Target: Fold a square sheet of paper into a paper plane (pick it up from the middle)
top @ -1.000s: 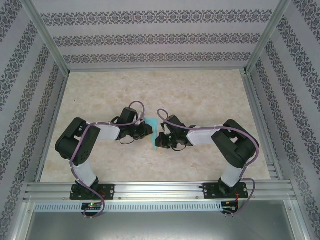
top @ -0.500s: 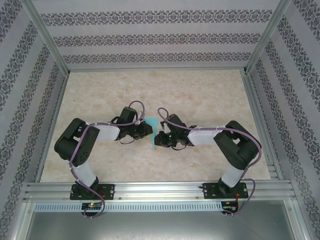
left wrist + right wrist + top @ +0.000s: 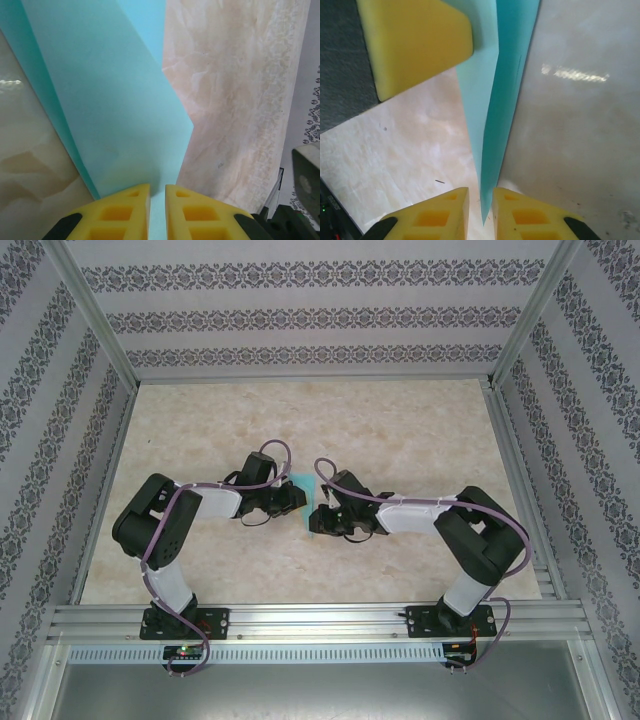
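Observation:
The square sheet of paper is folded into a narrow, pointed turquoise paper plane (image 3: 306,485), standing on edge between the two arms at mid-table. My left gripper (image 3: 294,499) presses on it from the left. In the left wrist view its yellow jaws (image 3: 157,210) stand slightly apart over the paper (image 3: 115,100), which fans away from them. My right gripper (image 3: 322,516) sits at the near end. In the right wrist view its jaws (image 3: 480,210) stand slightly apart, with the pointed tip of the plane (image 3: 505,75) between them and touching neither pad. A left finger (image 3: 415,40) presses the paper's far part.
The marble-patterned table (image 3: 400,430) stretches bare behind and to both sides of the arms. Aluminium frame rails (image 3: 300,618) run along the near edge, and patterned walls (image 3: 300,310) close in the back and sides.
The right gripper's jaws have parted from the plane's tip, and the right arm's elbow has shifted slightly to the right. The left gripper keeps its place.

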### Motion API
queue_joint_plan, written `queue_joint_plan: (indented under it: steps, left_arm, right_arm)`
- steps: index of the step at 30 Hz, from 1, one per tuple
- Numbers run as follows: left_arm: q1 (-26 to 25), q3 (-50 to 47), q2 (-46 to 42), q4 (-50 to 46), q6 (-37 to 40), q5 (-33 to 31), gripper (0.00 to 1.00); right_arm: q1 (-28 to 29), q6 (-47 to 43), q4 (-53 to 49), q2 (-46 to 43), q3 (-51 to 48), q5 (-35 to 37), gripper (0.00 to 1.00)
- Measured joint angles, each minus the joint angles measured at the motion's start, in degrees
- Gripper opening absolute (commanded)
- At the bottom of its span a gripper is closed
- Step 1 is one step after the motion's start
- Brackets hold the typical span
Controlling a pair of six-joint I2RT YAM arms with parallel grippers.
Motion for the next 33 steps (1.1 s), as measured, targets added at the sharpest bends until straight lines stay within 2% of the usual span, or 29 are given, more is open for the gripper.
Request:
queue_joint_plan:
  steps: [5, 13, 17, 22, 25, 33]
  left_arm:
    - [0.0, 0.0, 0.0, 0.0, 0.0, -0.2, 0.16]
    - [0.0, 0.0, 0.3, 0.0, 0.0, -0.4, 0.16]
    - [0.0, 0.0, 0.3, 0.0, 0.0, -0.6, 0.16]
    - [0.0, 0.0, 0.3, -0.1, 0.0, -0.6, 0.16]
    - [0.0, 0.0, 0.3, -0.1, 0.0, -0.7, 0.16]
    - [0.0, 0.0, 0.3, -0.1, 0.0, -0.7, 0.18]
  right_arm:
    - [0.2, 0.3, 0.8, 0.7, 0.0, -1.1, 0.12]
    - [0.2, 0.5, 1.1, 2.1, 0.0, -2.2, 0.12]
    - [0.8, 0.5, 1.5, 2.7, 0.0, -2.6, 0.07]
    - [0.9, 0.5, 2.0, 3.3, 0.1, -3.1, 0.09]
    - [0.9, 0.5, 1.9, 3.3, 0.3, -3.1, 0.06]
    - [0.9, -1.9, -2.4, 3.3, 2.3, -2.1, 0.0]
